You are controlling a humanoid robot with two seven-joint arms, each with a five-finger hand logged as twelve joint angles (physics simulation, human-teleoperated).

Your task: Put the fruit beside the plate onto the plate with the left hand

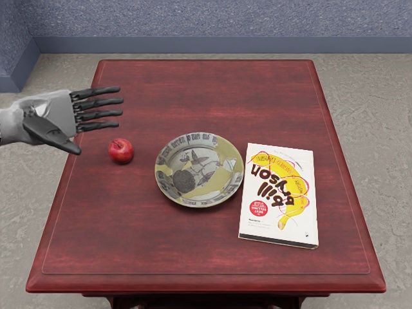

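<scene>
Closest to me in the head view is the front edge of the desk (161,248). Its top is dark red wood with a faint inset border, and I see it from above at a slant. A speckled grey-beige floor (373,96) lies around it. Behind runs a blue-grey wall (225,16) with a darker strip along its foot.

On the right part of the desk a white and yellow book (279,193) lies flat, cover up, its title upside down to me. Just left of it, not touching, sits the patterned plate (168,151), near the middle of the desk.

The red apple (121,150) rests on the wood left of the plate, near it but apart from its rim.

My left robot hand (61,116) comes in from the left edge and hovers above the desk's left side, up and left of the apple and clear of it. Its fingers are stretched straight out to the right, thumb angled down, gripping nothing. Bare wood lies between hand, apple and plate.
</scene>
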